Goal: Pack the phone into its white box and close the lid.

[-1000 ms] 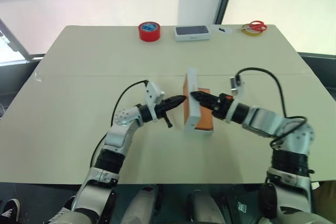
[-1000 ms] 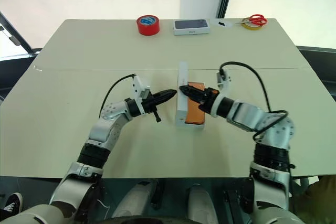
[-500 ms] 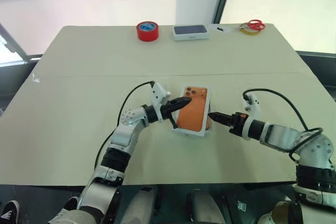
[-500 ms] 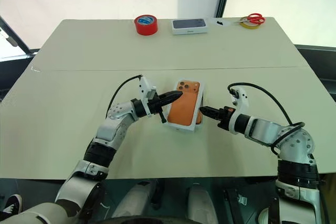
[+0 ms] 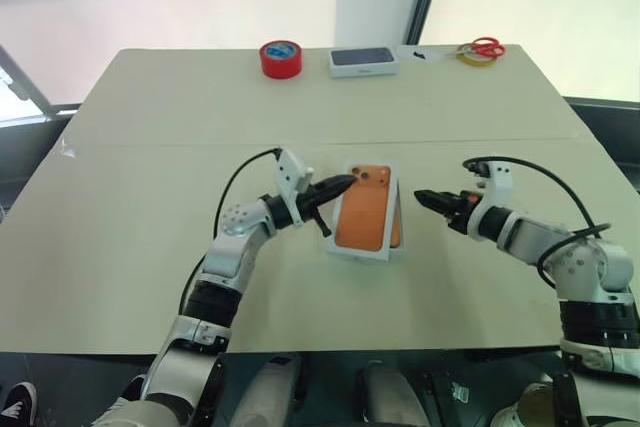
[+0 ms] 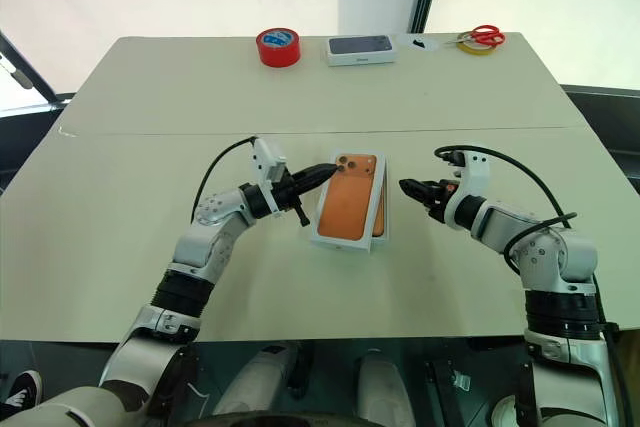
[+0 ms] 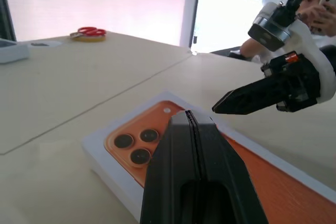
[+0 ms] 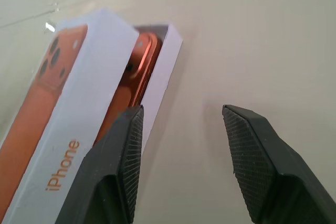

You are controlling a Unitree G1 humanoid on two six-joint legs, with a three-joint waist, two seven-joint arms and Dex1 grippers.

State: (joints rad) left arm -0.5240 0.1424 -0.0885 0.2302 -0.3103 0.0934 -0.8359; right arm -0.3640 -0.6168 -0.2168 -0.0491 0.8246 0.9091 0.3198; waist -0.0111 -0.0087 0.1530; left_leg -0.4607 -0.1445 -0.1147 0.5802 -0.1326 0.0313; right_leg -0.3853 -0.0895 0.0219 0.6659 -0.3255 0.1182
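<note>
The left gripper (image 5: pixel 345 183) is pinched shut with nothing in it, its tip at the lid's (image 5: pixel 366 215) left edge. The right gripper (image 5: pixel 424 196) is open and empty, just right of the white box (image 8: pixel 167 66). The lid sits crooked, so the phone (image 8: pixel 143 59) peeks out.

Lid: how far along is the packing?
Done: the phone sits inside the white box. In hand: the lid lies over them but offset, leaving the phone's edge exposed; the shut left gripper is at its edge, the open right gripper apart. Left: square the lid and press it down.
</note>
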